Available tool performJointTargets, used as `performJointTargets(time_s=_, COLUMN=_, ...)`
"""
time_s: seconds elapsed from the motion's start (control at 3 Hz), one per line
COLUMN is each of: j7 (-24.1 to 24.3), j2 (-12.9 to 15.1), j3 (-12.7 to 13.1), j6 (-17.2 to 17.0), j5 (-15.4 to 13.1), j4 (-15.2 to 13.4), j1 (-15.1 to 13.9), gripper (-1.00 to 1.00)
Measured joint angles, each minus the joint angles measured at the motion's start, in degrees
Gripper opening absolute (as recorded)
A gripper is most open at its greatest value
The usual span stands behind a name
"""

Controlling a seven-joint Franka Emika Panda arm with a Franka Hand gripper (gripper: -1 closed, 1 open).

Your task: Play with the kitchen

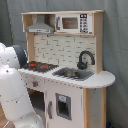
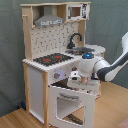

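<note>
The kitchen [image 2: 52, 65] stands on a wood floor [image 2: 15, 120] before a grey curtain [image 1: 115, 40], its oven door [image 2: 70, 102] swung open. The gripper [image 2: 75, 80] hovers at the door's top edge; I cannot tell how its jaws stand.

The wooden floor [image 2: 15, 119] carried the whole setup. The toy kitchen [image 2: 37, 82] stood straight on it, base flat on the boards, toward the second exterior view's left. A strip of bare wood floor showed in front of it, near the camera.
</note>
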Motion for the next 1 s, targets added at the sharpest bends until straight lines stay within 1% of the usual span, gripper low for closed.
performJointTargets(time_s=0.33, j7=3.17, j2=0.54, j3=-0.31, j6=-4.02, j5=-4.65, j4=1.88, j1=0.5, gripper=1.0)
performJointTargets(time_s=0.67, j7=5.5, j2=1.56, j3=-0.32, j6=-7.75, j5=-8.05, j4=3.77, j1=1.16, gripper=1.0)
performJointTargets(time_s=1.0, j7=7.9, j2=3.18, j3=-0.28, j6=-12.67, j5=-11.92, j4=6.13, j1=2.33, gripper=1.0)
